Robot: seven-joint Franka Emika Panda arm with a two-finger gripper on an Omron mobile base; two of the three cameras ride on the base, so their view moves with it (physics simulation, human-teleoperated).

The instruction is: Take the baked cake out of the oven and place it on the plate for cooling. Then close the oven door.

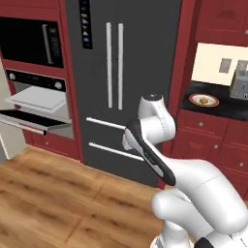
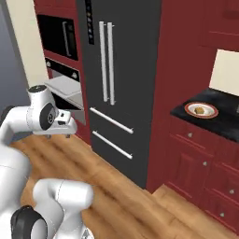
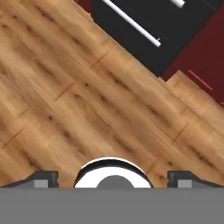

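Kitchen of dark red cabinets [image 1: 208, 140] over a wood plank floor [image 1: 53, 193], with a tall dark grey refrigerator [image 1: 121, 72] at centre bearing paired vertical silver handles and two horizontal drawer bars. The oven [image 1: 36, 94] is built into the cabinet column left of the refrigerator, under a black microwave [image 1: 31, 41]; its black control strip carries silver knobs and its light grey interior is exposed. The oven door [image 1: 31, 121] hangs lowered to about level, its silver bar handle along the front edge. A pale tray or rack [image 1: 36, 99] projects from the cavity; whether a cake sits on it cannot be told. To the right, a black surface [image 2: 219, 119] carries a plate [image 2: 201, 110] with orange rim and a small brownish item on it; the left base view adds a grey appliance [image 1: 238, 80] behind. The hand view looks down on floorboards, the refrigerator's base and a cabinet foot; the tool [image 3: 113, 179] has its fingertips [image 3: 43, 178] spread wide, holding nothing, well apart from the oven.
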